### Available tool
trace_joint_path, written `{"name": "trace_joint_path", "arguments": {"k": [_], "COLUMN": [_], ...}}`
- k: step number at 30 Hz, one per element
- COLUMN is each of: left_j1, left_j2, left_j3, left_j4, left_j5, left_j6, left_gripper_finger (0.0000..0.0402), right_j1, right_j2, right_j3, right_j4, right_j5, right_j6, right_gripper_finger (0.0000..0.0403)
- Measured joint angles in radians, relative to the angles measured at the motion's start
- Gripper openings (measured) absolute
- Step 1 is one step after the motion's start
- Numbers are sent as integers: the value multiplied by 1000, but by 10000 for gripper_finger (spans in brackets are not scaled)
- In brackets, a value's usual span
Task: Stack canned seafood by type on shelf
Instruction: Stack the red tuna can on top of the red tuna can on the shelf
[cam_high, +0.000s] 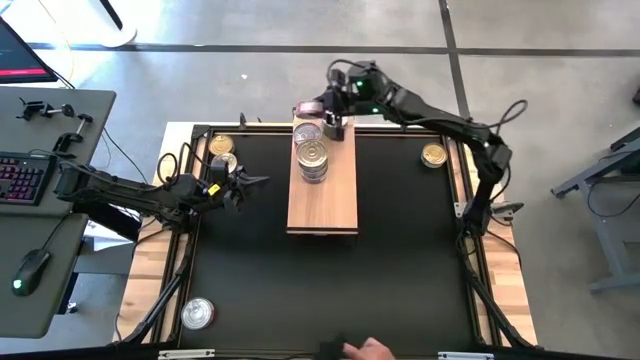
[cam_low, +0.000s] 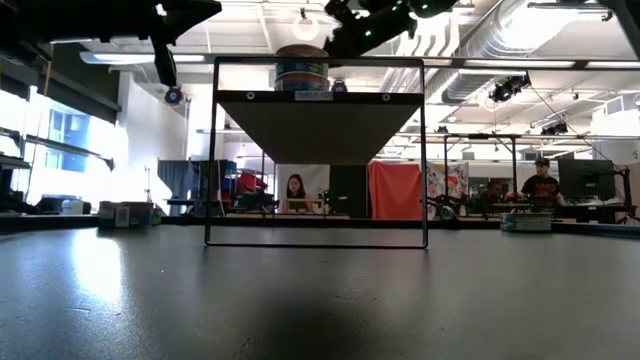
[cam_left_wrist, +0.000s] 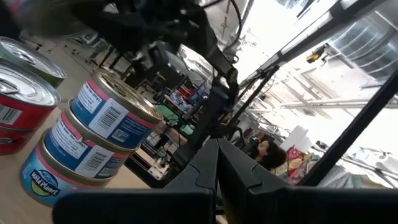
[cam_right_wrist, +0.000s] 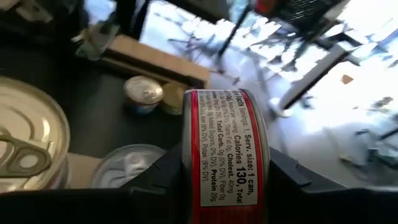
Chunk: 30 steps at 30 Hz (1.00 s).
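Note:
The light-wood shelf (cam_high: 322, 195) stands in the middle of the black mat, raised on a black frame (cam_low: 315, 150). Stacked tins (cam_high: 313, 152) sit on its far half; in the left wrist view they are blue-labelled tins (cam_left_wrist: 93, 134) beside a red one (cam_left_wrist: 18, 109). My right gripper (cam_high: 322, 112) is over the shelf's far end, shut on a red-labelled tin (cam_right_wrist: 224, 155). My left gripper (cam_high: 255, 180) hovers left of the shelf, shut and empty (cam_left_wrist: 217, 155). My right gripper pinches the red-labelled tin between its two fingers (cam_right_wrist: 158, 180), one on each flat face, next to the rim (cam_right_wrist: 188, 155). The tin stands on edge, with its printed side label toward the wrist camera. It is lifted clear above the silver-lidded tins (cam_right_wrist: 28, 143) on the shelf.
Two tins (cam_high: 223, 153) lie on the mat at the far left, a gold-lidded one (cam_high: 433, 155) at the far right, and a silver one (cam_high: 197, 314) at the near left. A person's hand (cam_high: 372, 349) shows at the table's near edge. People sit in the room beyond.

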Motion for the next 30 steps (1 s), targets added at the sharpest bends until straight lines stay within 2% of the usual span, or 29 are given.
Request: {"name": "trace_joint_path", "arguments": {"k": [5, 12, 18, 23, 30], "left_j1": [0, -4, -19, -23, -23], "left_j2": [0, 0, 0, 0, 0], "left_j3": [0, 0, 0, 0, 0], "left_j4": [-22, -56, -59, -59, -59], "left_j5": [5, 31, 31, 31, 31], "left_j6": [2, -6, -4, -4, -4], "left_gripper_finger": [0, 0, 0, 0, 0], "right_j1": [13, 33, 35, 35, 34], "right_j2": [83, 110, 110, 109, 109], "right_j3": [60, 64, 64, 64, 64], "right_j4": [-35, -36, -57, -68, -65], "right_j5": [-31, -12, -5, 92, 88], "right_j6": [-14, -120, -117, -44, -35], "right_gripper_finger": [137, 137, 137, 137, 137]}}
